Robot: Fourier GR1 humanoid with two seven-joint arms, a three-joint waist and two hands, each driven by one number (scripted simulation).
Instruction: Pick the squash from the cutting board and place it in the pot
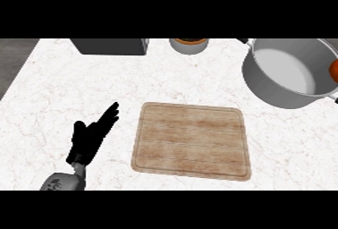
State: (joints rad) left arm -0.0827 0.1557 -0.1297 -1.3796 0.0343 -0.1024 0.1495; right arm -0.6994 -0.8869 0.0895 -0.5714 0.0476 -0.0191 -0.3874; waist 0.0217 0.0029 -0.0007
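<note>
At seven o'clock we see our left hand [91,138] held above the counter [79,85], fingers straight and together, just beside the bare cutting board [191,141]. At two o'clock stands the pot [290,74]; an orange shape, seemingly the squash [334,70], peeks at its right rim.

Setting: a kitchen. A white marble-patterned counter [79,89] is carrying a wooden cutting board [191,141], a large grey pot [287,74], a small round jar [189,45] and a dark box-shaped appliance [109,46] along its far edge.
</note>
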